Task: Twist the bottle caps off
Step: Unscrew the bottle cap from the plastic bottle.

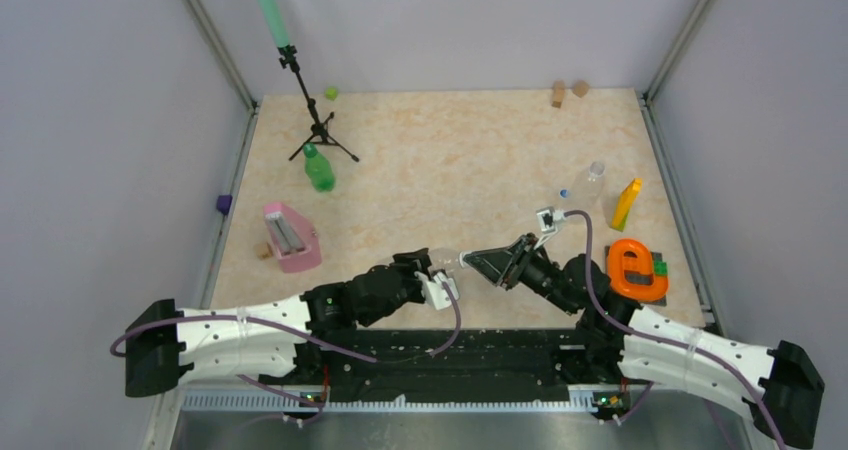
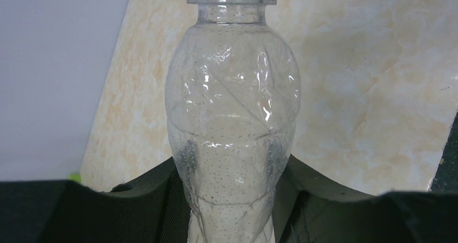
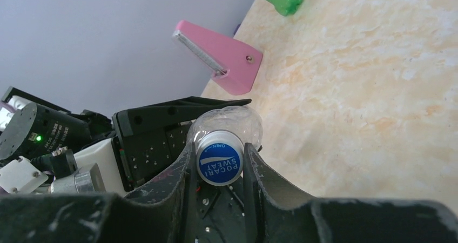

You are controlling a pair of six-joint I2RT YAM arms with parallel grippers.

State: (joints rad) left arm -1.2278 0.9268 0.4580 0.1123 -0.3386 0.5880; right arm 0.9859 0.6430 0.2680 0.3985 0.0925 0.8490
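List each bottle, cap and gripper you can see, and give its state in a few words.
Left gripper, shut on the held clear bottle.
Right gripper, shut on the blue cap.
Held clear bottle, cap on.
Blue cap, on its bottle.
Green bottle, upright, capped, untouched.
Far clear bottle, untouched; cap state unclear.

Robot lab cell, grey walls (image 1: 100,120), aluminium frame (image 1: 214,40), marbled tabletop (image 1: 450,160)
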